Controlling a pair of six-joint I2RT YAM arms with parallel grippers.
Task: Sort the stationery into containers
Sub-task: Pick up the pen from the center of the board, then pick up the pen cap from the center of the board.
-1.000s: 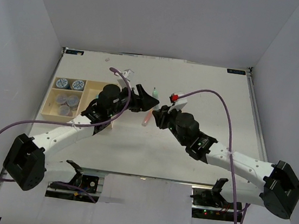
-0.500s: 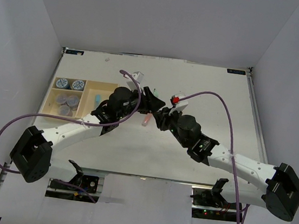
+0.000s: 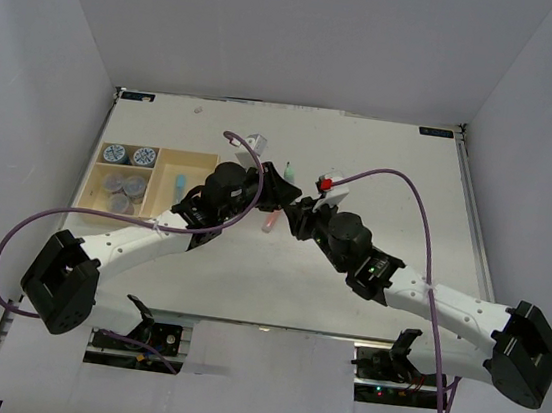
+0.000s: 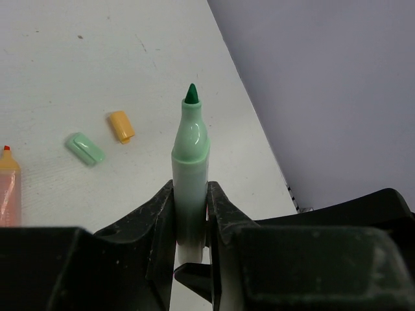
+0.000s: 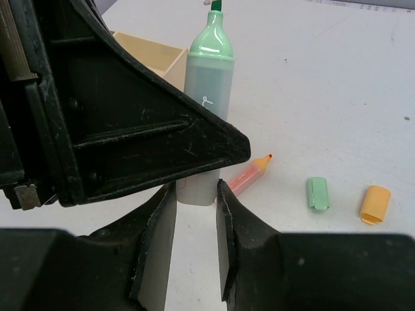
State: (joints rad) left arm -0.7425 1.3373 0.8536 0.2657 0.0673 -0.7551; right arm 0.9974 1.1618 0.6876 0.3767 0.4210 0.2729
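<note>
Held upright over the bench, right of the tray, the marker is pale green, uncapped, dark tip up. The left claw is clamped on its waist and the right claw pinches its pale butt (a handover, I judge). Let one claw release only once the other grips firmly, without tilting the marker. Its green cap lies near an orange cap.

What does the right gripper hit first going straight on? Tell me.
Probably the left gripper: it crosses just ahead of the right gripper, clamped on the same green marker. Depth is unclear.
</note>
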